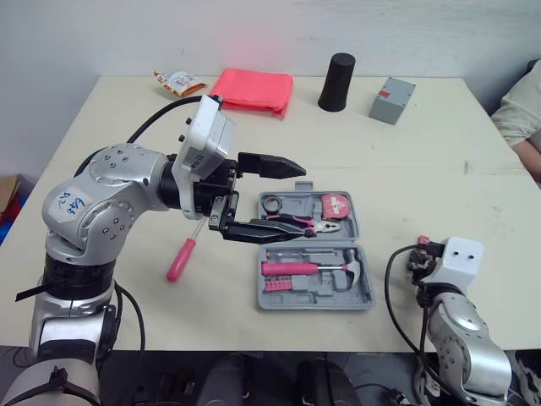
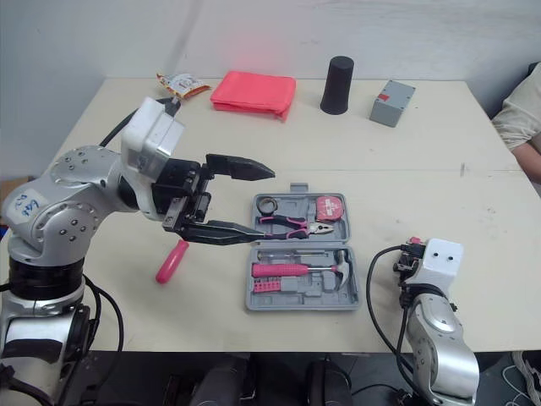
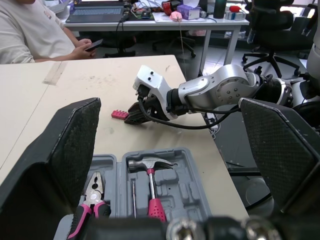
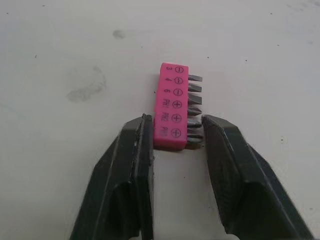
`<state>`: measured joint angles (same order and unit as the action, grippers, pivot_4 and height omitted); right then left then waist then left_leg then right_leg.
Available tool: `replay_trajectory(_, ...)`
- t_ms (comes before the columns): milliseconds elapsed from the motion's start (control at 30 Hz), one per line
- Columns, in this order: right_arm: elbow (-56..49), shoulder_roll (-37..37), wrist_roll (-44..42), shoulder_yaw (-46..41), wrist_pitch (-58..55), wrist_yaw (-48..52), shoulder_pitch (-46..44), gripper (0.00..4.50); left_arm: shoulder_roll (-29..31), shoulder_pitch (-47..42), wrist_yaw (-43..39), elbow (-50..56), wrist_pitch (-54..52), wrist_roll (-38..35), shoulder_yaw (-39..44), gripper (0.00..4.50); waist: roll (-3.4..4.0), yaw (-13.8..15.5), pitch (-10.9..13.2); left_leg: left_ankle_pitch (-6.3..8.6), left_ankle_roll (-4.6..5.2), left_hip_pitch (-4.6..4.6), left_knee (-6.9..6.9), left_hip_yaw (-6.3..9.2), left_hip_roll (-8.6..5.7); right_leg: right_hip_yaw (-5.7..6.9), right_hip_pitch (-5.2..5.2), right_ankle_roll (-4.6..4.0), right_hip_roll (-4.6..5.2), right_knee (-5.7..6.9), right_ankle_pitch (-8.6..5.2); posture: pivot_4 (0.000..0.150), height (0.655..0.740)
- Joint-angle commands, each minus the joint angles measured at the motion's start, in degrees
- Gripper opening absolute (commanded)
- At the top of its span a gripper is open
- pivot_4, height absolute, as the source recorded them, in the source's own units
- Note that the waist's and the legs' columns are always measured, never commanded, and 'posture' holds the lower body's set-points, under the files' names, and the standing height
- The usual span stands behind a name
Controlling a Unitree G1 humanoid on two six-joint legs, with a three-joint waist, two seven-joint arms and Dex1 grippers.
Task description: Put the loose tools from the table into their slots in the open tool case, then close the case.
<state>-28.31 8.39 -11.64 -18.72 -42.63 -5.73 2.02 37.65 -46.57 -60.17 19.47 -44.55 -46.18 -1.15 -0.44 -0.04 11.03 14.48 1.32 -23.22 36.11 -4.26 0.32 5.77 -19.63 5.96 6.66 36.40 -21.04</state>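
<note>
The open grey tool case (image 1: 365,298) lies at the table's front centre, holding pink pliers (image 1: 308,224), a tape measure (image 1: 338,205) and a pink-handled hammer (image 1: 353,266). My left gripper (image 1: 294,203) hovers open over the case's left side, nothing between its fingers. A pink-handled screwdriver (image 1: 181,260) lies loose on the table under that arm. At the front right, my right gripper (image 4: 175,122) is down on the table, its fingers (image 4: 142,145) closed against the near end of a pink bit holder (image 4: 170,97) that lies flat there.
Along the far edge sit a snack packet (image 1: 177,82), a folded red cloth (image 1: 254,89), a black cup (image 1: 337,82) and a grey box (image 1: 391,100). A person (image 1: 520,110) sits at the table's right side.
</note>
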Motion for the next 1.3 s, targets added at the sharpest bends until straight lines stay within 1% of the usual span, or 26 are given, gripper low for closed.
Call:
replay_trajectory(33, -0.9, 2.5, 1.4, -0.8, -0.5, 0.8, 0.8, 0.80, 0.8, 0.3, -0.5, 1.3, 0.5, 0.2, 0.3, 4.50, 0.00, 0.0, 0.0, 0.00, 0.00, 0.00, 0.00, 0.00, 0.00, 0.00, 0.00, 0.00, 0.00, 0.00, 0.00, 0.150, 0.7361)
replay_trajectory(133, -2.4, 5.7, 0.9, -0.7, -0.5, 3.6, 0.1, 0.80, 1.5, 1.2, -0.9, 1.5, 0.7, 0.7, 0.2, 4.50, 0.00, 0.0, 0.0, 0.00, 0.00, -0.01, 0.00, 0.00, -0.03, 0.00, -0.01, 0.00, 0.01, 0.00, 0.00, 0.150, 0.7361)
replay_trajectory(233, -3.2, 16.1, -3.1, -0.2, -0.1, 15.7, -2.5, 0.80, 4.3, 4.4, -2.8, 2.1, 3.1, 3.9, -1.0, 4.50, 0.12, -0.1, 0.1, 0.00, 0.00, -0.01, -0.02, -0.01, -0.01, -0.01, -0.03, 0.00, -0.01, 0.00, 0.00, 0.150, 0.7361)
replay_trajectory(300, -2.9, 26.4, -8.1, 0.8, 0.4, 29.8, -4.4, 0.80, 5.9, 7.1, -3.6, 3.2, 3.5, 4.6, -0.9, 4.50, 0.29, -0.4, 0.2, -0.01, 0.05, 0.00, -0.04, -0.19, -0.02, -0.15, -0.10, 0.00, -0.02, -0.01, 0.00, 0.150, 0.7361)
replay_trajectory(367, -2.0, 33.8, -12.3, 1.8, 0.7, 40.1, -5.9, 0.80, 7.0, 8.9, -4.1, 3.9, 3.7, 4.7, -0.7, 4.50, 0.30, -0.3, 0.2, 0.00, 0.08, 0.04, -0.04, -0.27, 0.16, -0.19, -0.08, 0.00, -0.09, -0.04, 0.00, 0.150, 0.7361)
replay_trajectory(400, -1.4, 38.0, -14.6, 3.6, 1.9, 47.6, -7.4, 0.80, 7.9, 10.3, -4.6, 4.3, 4.1, 5.2, -0.6, 4.50, 0.26, -0.1, 0.2, 0.00, 0.08, 0.04, -0.03, -0.27, 0.25, -0.19, -0.07, 0.00, -0.08, -0.10, 0.00, 0.150, 0.7361)
replay_trajectory(500, 0.9, 47.7, -18.9, 10.6, 6.9, 68.5, -13.1, 0.80, 10.8, 14.3, -5.9, 6.2, 4.2, 5.8, -0.6, 4.50, 0.27, -0.1, 0.2, 0.03, 0.03, 0.04, -0.04, -0.22, 0.38, -0.17, -0.02, -0.04, -0.11, -0.39, -0.01, 0.150, 0.7361)
replay_trajectory(567, 3.8, 50.8, -18.5, 16.4, 10.7, 78.1, -17.9, 0.80, 12.0, 16.6, -5.9, 7.9, 4.0, 5.9, -0.7, 4.50, 0.26, -0.2, 0.2, 0.04, 0.05, 0.04, 0.02, -0.24, 0.40, -0.19, -0.01, -0.05, -0.11, -0.42, -0.01, 0.150, 0.7361)
replay_trajectory(633, 6.5, 51.0, -16.8, 21.9, 12.5, 82.7, -22.8, 0.80, 13.1, 18.6, -5.9, 9.6, 4.5, 6.6, -0.8, 4.50, 0.13, -0.1, 0.3, 0.07, 0.09, 0.04, 0.09, -0.23, 0.39, -0.18, 0.03, -0.05, -0.07, -0.43, -0.01, 0.150, 0.7361)
replay_trajectory(700, 9.2, 49.1, -13.7, 27.9, 14.3, 85.5, -27.7, 0.80, 14.2, 20.7, -5.5, 11.5, 5.0, 7.7, -1.0, 4.50, 0.05, 0.0, 0.3, 0.08, 0.11, 0.02, 0.15, -0.21, 0.39, -0.16, 0.05, -0.05, -0.01, -0.43, 0.00, 0.150, 0.7361)
replay_trajectory(800, 14.0, 46.4, -7.3, 34.4, 19.1, 86.9, -31.7, 0.80, 14.8, 23.8, -3.9, 14.4, 5.2, 8.4, -0.9, 4.50, 0.03, 0.1, 0.3, 0.11, 0.12, -0.01, 0.21, -0.21, 0.37, -0.15, 0.05, -0.06, 0.04, -0.43, 0.00, 0.150, 0.7361)
replay_trajectory(933, 18.1, 45.8, -3.5, 37.3, 24.5, 89.6, -32.8, 0.80, 14.5, 25.7, -1.3, 17.3, 3.6, 7.2, -0.2, 4.50, 0.01, 0.3, 0.3, 0.12, 0.14, -0.12, 0.32, -0.12, 0.36, -0.04, 0.05, -0.06, 0.06, -0.41, 0.01, 0.150, 0.7361)
replay_trajectory(1033, 20.3, 44.7, -1.2, 38.6, 26.5, 89.8, -33.9, 0.80, 14.5, 26.4, 0.2, 18.6, 2.6, 6.5, 0.3, 4.50, 0.01, 0.0, 0.3, 0.13, 0.15, -0.10, 0.39, -0.11, 0.37, -0.01, 0.10, -0.06, 0.05, -0.42, 0.01, 0.150, 0.7361)
replay_trajectory(1300, 21.5, 41.0, 1.8, 39.8, 26.8, 88.7, -34.5, 0.80, 13.3, 26.3, 3.5, 19.8, 1.8, 6.3, -0.5, 4.50, 0.01, 0.0, 0.3, 0.13, 0.08, -0.08, 0.40, -0.07, 0.41, 0.02, 0.10, -0.06, 0.01, -0.40, 0.01, 0.150, 0.7361)
